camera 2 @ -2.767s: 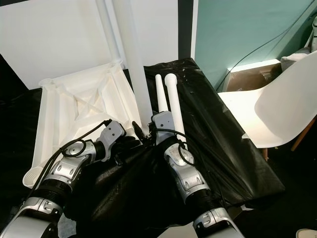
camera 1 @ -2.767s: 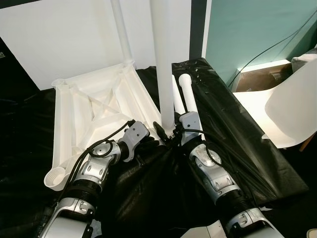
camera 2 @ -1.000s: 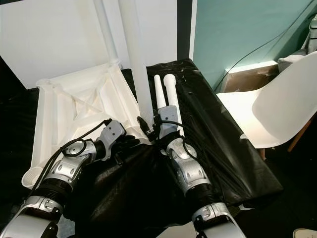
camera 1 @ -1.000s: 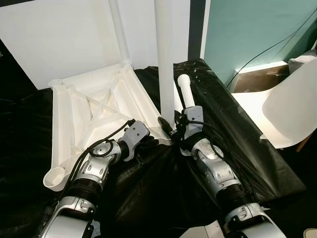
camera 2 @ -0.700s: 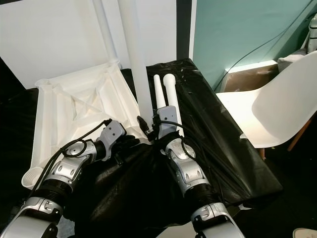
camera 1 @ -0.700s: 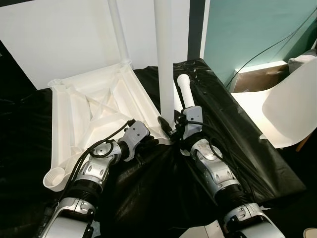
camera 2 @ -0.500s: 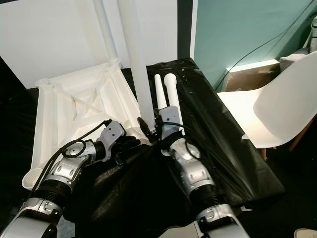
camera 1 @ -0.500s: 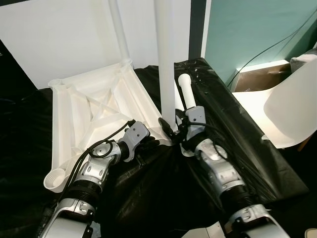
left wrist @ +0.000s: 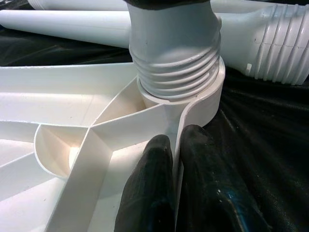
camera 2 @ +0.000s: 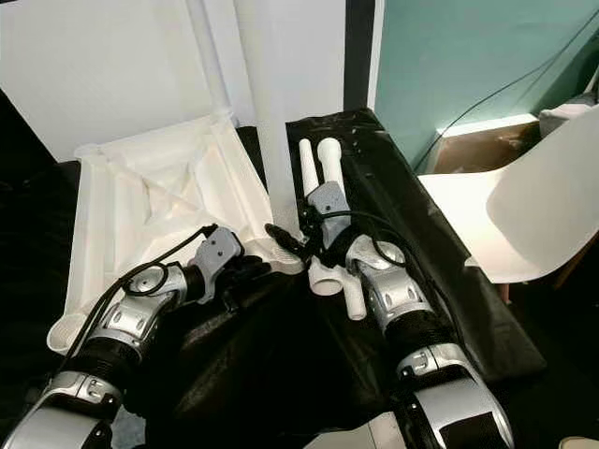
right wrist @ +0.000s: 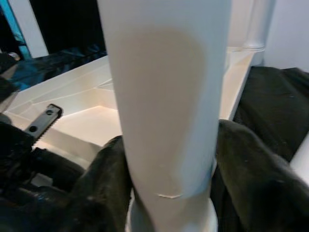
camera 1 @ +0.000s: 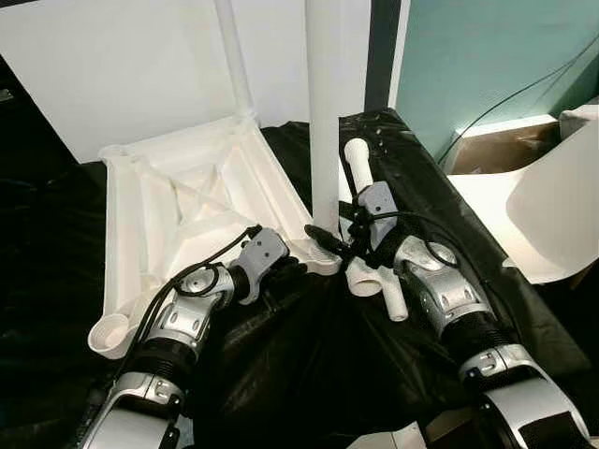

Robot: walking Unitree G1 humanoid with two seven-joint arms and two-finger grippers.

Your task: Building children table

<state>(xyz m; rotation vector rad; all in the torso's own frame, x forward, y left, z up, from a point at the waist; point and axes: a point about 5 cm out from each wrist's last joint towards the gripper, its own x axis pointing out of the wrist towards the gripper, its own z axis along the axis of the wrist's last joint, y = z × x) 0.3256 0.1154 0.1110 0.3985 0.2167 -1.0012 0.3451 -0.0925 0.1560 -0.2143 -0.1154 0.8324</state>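
The white table top lies upside down on a black plastic sheet, ribs facing up. One white leg stands in its far corner. A second leg stands upright in the near right corner socket. My right gripper is shut around the base of that leg, with a black finger on either side of the leg. My left gripper is shut on the table top's rim just below the socket, where the leg's threaded end sits.
Two loose white legs lie on the sheet behind my right wrist, one with its wide end by my forearm. A white chair and a cardboard box stand to the right. A white board leans behind.
My right forearm has swung out to the right around the upright leg, uncovering the near end of a loose leg. The left gripper stays on the rim. The camera shifted slightly.
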